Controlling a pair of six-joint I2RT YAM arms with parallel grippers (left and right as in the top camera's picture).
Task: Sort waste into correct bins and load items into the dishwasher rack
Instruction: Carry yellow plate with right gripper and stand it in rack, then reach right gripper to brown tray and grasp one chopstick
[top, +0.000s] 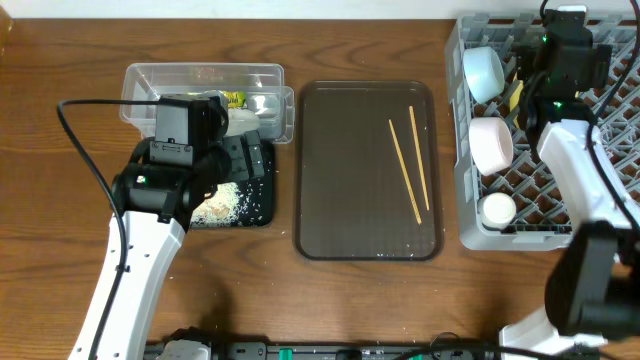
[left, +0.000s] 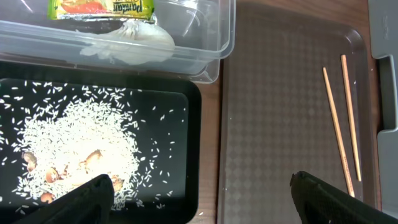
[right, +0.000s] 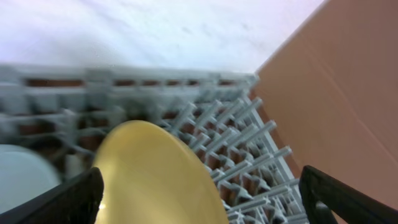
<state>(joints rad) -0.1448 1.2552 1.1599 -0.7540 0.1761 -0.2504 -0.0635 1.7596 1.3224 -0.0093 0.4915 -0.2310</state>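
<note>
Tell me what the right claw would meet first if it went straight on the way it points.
Most likely the yellow plate, standing in the dishwasher rack ahead of the open right claw. The wrist view is blurred, so the gap is unclear; the rack's grey lattice lies beyond.

Blue bowl (top: 483, 72), white bowl (top: 490, 143), cup (top: 497, 209), yellow plate (right: 155, 180) in grey rack (top: 520, 240) at 3 o'clock, chopsticks (top: 405, 172) parallel at centre, wrapper (left: 102, 7), paper (left: 134, 40) in clear tub (top: 200, 68) at 10, rice (left: 81, 134) in black tray (left: 186, 162) at 9
</note>
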